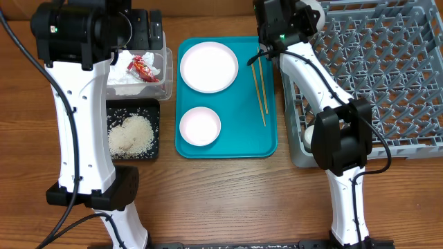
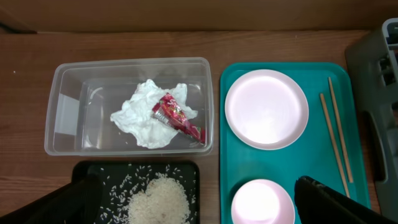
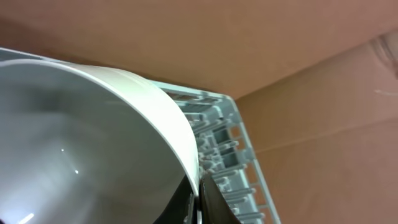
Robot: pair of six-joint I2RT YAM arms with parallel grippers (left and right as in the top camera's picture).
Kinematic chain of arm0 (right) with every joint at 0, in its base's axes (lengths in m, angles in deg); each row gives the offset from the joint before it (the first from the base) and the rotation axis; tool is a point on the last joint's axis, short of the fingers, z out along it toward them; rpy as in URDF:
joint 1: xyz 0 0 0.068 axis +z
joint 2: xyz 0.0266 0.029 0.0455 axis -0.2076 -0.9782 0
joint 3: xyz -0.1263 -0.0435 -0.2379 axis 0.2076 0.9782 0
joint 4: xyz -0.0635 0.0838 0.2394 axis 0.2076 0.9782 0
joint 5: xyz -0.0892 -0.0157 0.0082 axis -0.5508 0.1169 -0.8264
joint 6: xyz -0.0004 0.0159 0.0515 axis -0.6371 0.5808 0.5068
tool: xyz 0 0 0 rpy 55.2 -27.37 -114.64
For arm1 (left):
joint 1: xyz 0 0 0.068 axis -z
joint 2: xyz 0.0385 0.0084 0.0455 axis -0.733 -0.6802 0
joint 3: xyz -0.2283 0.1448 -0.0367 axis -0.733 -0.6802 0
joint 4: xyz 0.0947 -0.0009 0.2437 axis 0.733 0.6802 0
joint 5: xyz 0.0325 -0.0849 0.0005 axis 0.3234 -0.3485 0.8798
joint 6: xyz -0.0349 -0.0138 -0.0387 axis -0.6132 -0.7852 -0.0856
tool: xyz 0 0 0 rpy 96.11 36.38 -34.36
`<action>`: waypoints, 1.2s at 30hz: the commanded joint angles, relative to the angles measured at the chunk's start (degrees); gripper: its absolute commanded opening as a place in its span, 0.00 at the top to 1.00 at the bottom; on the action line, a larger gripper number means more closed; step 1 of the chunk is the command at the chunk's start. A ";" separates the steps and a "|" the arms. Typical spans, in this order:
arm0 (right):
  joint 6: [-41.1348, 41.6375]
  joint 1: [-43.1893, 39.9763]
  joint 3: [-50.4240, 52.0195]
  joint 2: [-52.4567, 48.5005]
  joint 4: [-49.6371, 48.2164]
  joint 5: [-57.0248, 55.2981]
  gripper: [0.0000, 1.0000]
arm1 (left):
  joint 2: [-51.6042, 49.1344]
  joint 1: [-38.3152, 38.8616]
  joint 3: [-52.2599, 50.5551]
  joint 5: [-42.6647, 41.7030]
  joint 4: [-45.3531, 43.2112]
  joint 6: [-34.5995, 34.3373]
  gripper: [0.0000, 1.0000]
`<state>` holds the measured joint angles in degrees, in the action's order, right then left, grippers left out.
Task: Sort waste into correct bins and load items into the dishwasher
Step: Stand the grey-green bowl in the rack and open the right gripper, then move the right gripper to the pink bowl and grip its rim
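While right gripper (image 3: pixel 199 190) is clamped on the bowl (image 3: pixel 93 124) rim over the rack (image 3: pixel 217 124) far-left corner, I'd treat it as rigid, light, slick, chippable; left gripper (image 2: pixel 196 196) jaws apart, empty

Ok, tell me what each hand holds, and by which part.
The right hand pinches a white bowl by its rim, over the rack's far-left corner. The left hand holds nothing.
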<state>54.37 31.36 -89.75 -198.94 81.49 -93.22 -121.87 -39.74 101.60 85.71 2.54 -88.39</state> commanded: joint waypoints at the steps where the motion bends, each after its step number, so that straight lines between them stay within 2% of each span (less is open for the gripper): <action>1: -3.08 -1.11 0.02 -0.83 -0.52 -3.69 0.96 | 0.74 0.13 -0.09 0.46 0.11 0.07 0.00; 15: -3.02 -3.10 0.07 -2.86 -0.09 -0.50 0.96 | 0.74 0.13 -0.09 0.48 0.11 0.07 0.00; 22: -3.02 -0.63 0.07 -2.86 1.38 -0.94 0.95 | 0.74 0.13 -0.09 0.48 0.13 0.07 0.00; 30: -0.98 2.82 0.07 -2.84 3.39 -0.92 0.60 | 0.74 0.13 -0.09 0.46 0.11 0.07 0.00; 36: -1.03 5.40 0.04 -2.58 3.37 -2.49 0.42 | 0.74 0.13 -0.09 0.48 0.11 0.07 0.00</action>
<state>52.27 35.64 -89.64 -201.71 85.21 -93.85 -121.87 -39.74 101.60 85.71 2.54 -88.41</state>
